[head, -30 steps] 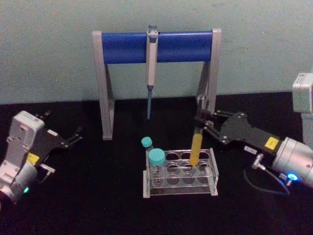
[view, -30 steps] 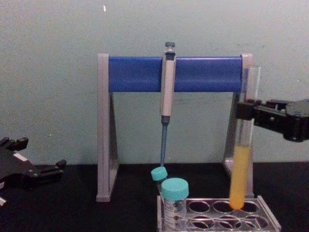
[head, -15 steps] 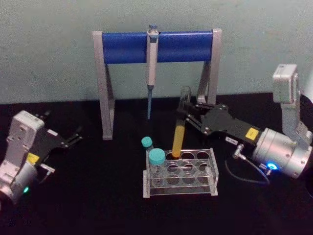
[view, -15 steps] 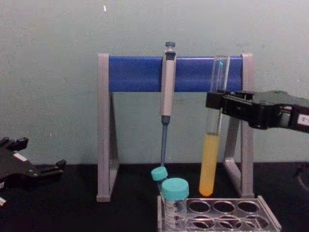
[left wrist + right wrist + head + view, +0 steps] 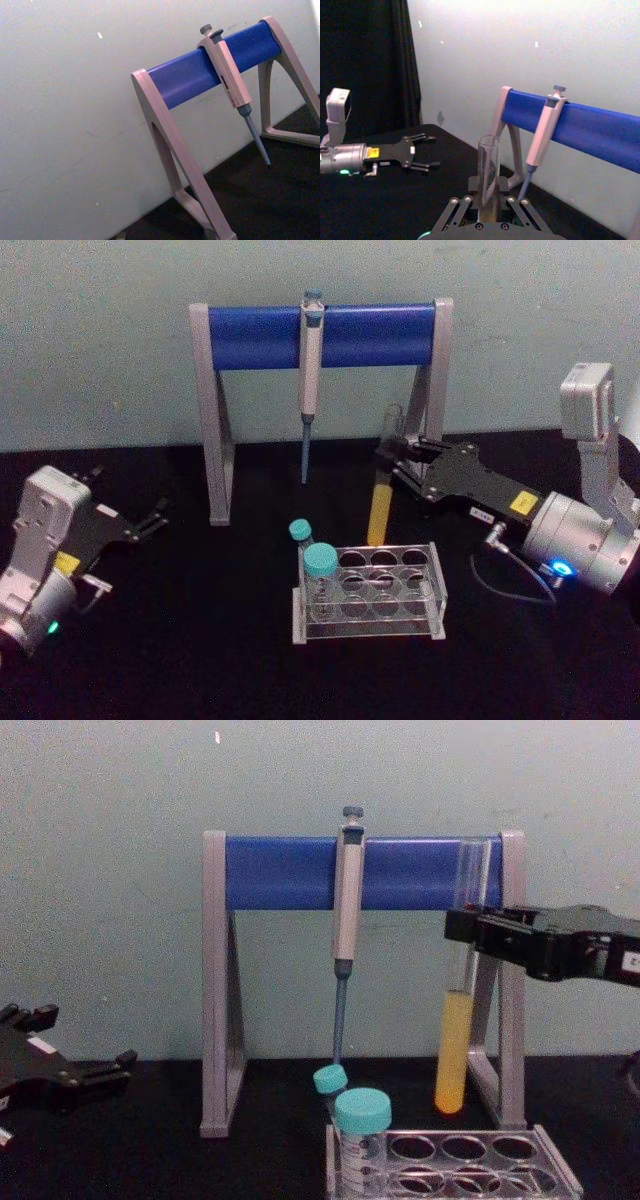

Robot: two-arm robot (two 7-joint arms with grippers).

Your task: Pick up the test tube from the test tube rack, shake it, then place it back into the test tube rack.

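Near the left edge of the table, the left gripper is low over the surface with its jaws spread apart. Toward the middle, in front of the pipette stand and its hanging pipette, the test tube rack stands with two teal-capped vials at its left end. Over the back row of the rack and not touching it, the test tube hangs almost upright with yellow-orange liquid in its lower half. The right gripper, reaching in from the right edge of the table, pinches the tube between its jaws on the clear upper part.
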